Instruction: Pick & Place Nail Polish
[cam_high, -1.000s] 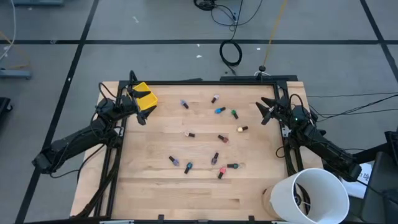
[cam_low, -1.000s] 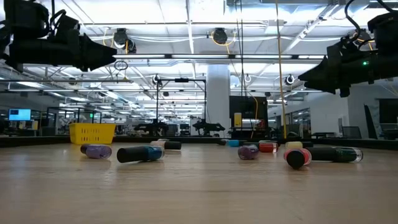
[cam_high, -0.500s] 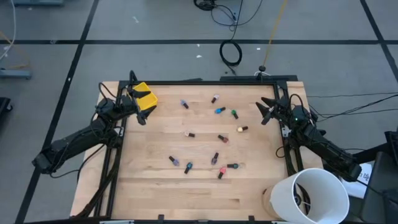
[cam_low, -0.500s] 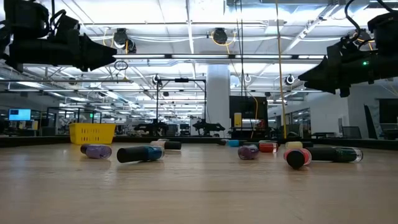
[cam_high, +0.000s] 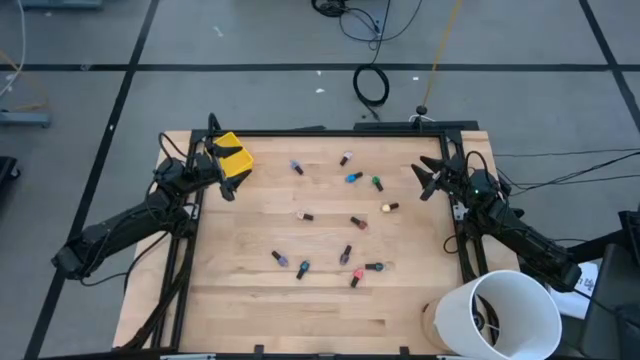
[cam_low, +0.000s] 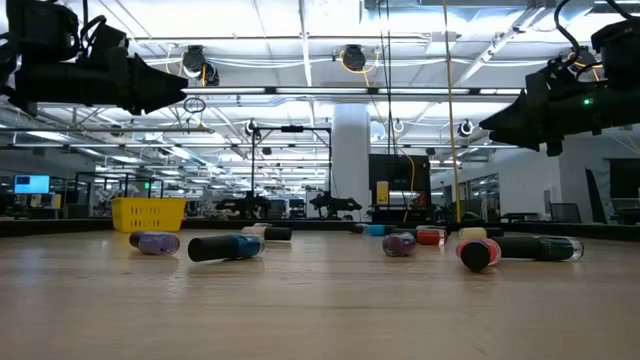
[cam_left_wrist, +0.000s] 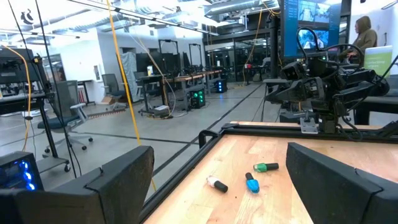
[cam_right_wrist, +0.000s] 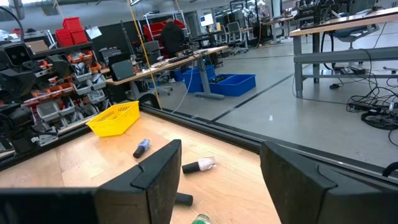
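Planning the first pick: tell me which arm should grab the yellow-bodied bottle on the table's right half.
Right. The right gripper hovers open just beside the yellow bottle, while the left gripper hangs open over the yellow bin at the far left corner.

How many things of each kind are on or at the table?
Bottles: 12
Yellow bin: 1
White bucket: 1
Total: 14

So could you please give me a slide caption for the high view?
Open left gripper by yellow bin, open right gripper opposite, nail polish bottles scattered between.
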